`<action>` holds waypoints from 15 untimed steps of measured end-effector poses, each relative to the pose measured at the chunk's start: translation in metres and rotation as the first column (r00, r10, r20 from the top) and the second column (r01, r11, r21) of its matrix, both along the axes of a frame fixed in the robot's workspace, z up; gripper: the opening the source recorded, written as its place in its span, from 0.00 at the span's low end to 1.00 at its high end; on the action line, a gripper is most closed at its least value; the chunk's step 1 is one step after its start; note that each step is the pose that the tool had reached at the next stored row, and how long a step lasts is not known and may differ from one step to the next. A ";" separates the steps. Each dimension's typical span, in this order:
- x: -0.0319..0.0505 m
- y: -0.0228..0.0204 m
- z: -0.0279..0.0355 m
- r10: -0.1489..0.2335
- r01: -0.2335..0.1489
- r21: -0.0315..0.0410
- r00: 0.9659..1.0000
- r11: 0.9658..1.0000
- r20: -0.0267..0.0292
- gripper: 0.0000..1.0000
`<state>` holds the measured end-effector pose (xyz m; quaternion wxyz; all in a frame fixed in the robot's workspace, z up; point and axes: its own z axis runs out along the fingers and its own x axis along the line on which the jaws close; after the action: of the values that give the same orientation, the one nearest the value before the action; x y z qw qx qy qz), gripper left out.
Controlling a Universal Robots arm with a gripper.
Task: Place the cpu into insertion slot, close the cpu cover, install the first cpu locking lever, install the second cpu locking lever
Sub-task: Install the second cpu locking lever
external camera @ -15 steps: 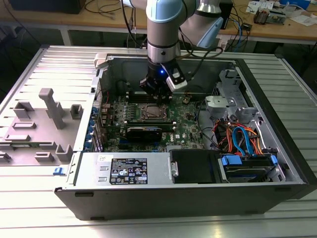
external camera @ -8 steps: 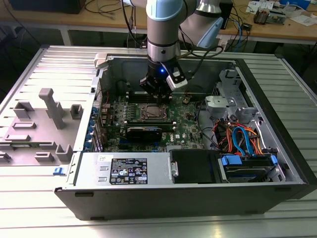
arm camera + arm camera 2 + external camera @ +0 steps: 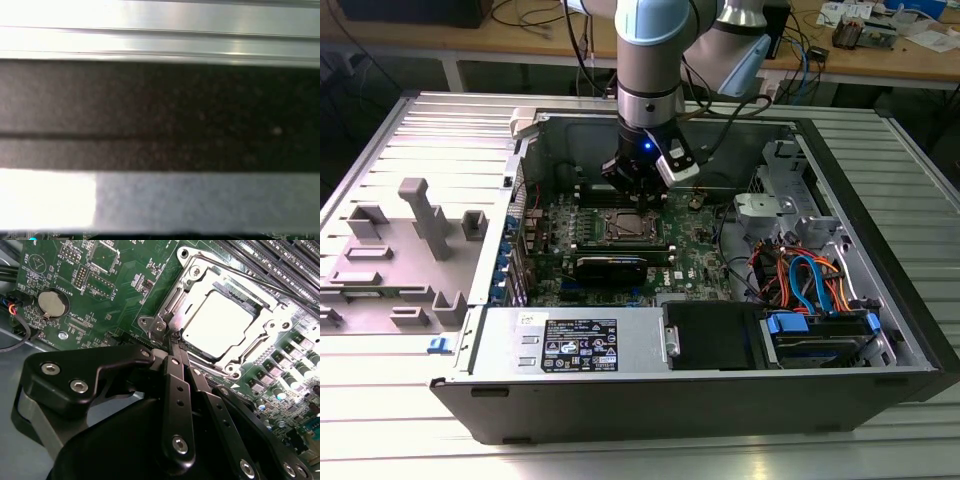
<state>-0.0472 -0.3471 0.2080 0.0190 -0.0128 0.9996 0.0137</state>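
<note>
From the exterior view, the arm reaches down into the open computer case [image 3: 880,330] lying on the bench [image 3: 410,130], its gripper [image 3: 638,188] low over the green motherboard [image 3: 705,245], just above the insertion slot [image 3: 623,229].

In the second wrist view, the cpu [image 3: 216,325] sits in the slot with the cpu cover [image 3: 197,277] closed flat around it. The black fingers [image 3: 176,372] are pressed together, tips at the cover's corner by a thin metal lever [image 3: 260,284].

The first wrist view shows a blurred grey and dark band of metal [image 3: 160,30].
</note>
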 end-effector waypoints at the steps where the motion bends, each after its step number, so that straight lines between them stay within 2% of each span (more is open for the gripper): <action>1: 0.0000 0.0000 0.0000 0.000 0.000 0.000 1.000 1.000 0.000 0.11; 7: 0.0000 -0.0005 0.0000 0.000 0.000 0.000 1.000 1.000 0.000 0.11; 15: 0.0000 -0.0078 -0.0001 0.000 0.000 -0.001 1.000 1.000 0.000 0.11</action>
<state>-0.0472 -0.3549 0.2079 0.0190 -0.0128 0.9996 0.0133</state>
